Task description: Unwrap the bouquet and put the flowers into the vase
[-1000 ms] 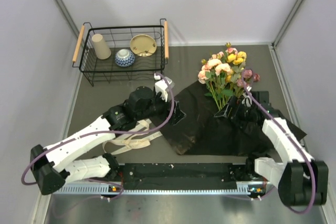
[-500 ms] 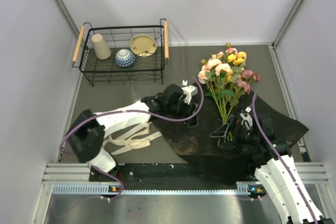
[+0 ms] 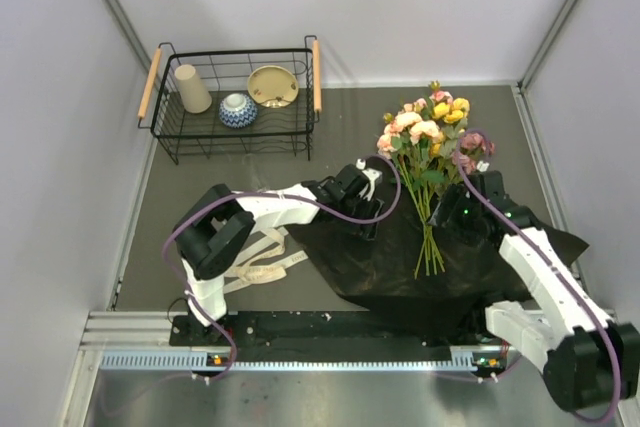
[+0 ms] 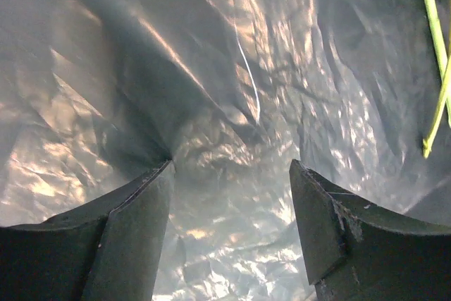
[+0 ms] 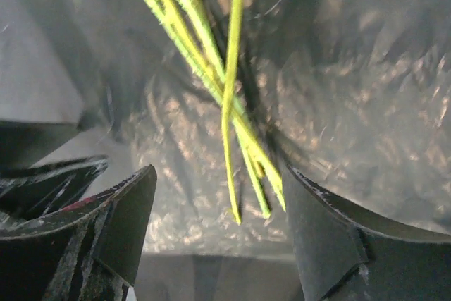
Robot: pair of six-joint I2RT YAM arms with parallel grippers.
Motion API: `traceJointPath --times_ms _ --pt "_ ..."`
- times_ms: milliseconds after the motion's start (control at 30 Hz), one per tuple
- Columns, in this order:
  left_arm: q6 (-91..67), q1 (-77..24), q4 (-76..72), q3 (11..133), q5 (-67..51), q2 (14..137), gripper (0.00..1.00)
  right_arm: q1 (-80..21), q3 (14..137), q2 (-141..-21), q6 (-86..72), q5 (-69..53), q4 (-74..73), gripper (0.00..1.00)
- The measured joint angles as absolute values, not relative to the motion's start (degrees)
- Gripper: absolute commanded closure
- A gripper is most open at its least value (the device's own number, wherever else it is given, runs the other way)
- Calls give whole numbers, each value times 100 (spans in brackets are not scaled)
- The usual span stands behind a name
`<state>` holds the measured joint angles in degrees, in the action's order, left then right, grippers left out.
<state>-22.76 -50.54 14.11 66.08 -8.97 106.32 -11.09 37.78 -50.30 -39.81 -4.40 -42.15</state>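
**Two end effectors wide, paper flat**

Wrapping hasn't started: the flowers (image 3: 425, 137) lie on the spread black paper (image 3: 380, 267). The right end effector (image 5: 222, 174) straddles the stems (image 5: 229, 103), gripping nothing; the left end effector (image 4: 229, 167) hovers empty over paper. Next, fold the paper around the flowers.

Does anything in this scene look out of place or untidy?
The cream ribbon lies in a loose tangle on the table. The black paper is spread open and crumpled, with the flowers lying flat on it. Nothing looks spilled or broken.
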Motion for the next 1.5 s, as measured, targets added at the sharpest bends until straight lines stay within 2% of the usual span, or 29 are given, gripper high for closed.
traceJointPath --times_ms 167,333,433,567,600,733,833,1000,1100,1200,1333,1500 --pt "-2456 -4919 1459 6901 -755 10853 29 -1109 3872 -6034 -3487 -36 -3662 40" --pt "-2582 -4659 1455 7179 -834 11065 29 -1111 3874 -6838 -3194 -156 -3011 43" --pt "-2591 -4547 1459 7341 -888 11190 29 -1125 3876 -7255 -3074 -202 -2644 50" --pt "-2609 -4416 1461 7520 -1039 11325 29 -1153 4005 -7725 -2969 -228 -2338 55" --pt "-2617 -4372 1461 7572 -1096 11375 29 -1162 4077 -7859 -2954 -231 -2265 58" --pt "-2628 -4209 1411 7795 -1284 11550 29 -1249 4344 -8296 -2945 -202 -1997 84" --pt "-2598 -4130 1367 7926 -1350 11655 28 -1306 4510 -8617 -3017 -134 -1804 90" --pt "-2394 -4075 1592 8447 -1365 11939 28 -1315 4919 -9063 -3131 -1 -1719 91" --pt "-2233 -4058 1883 8901 -1299 12055 27 -1315 5365 -9439 -3124 117 -1691 84" --pt "-2093 -4053 2062 9207 -1286 12016 26 -1315 5710 -9657 -3089 174 -1675 53" --pt "-2027 -4062 2154 9115 -1481 11690 25 -1315 5774 -9548 -2939 242 -1798 32" --pt "-2023 -4217 2126 8322 -1780 10685 24 -1315 5122 -8399 -2775 167 -2176 28"
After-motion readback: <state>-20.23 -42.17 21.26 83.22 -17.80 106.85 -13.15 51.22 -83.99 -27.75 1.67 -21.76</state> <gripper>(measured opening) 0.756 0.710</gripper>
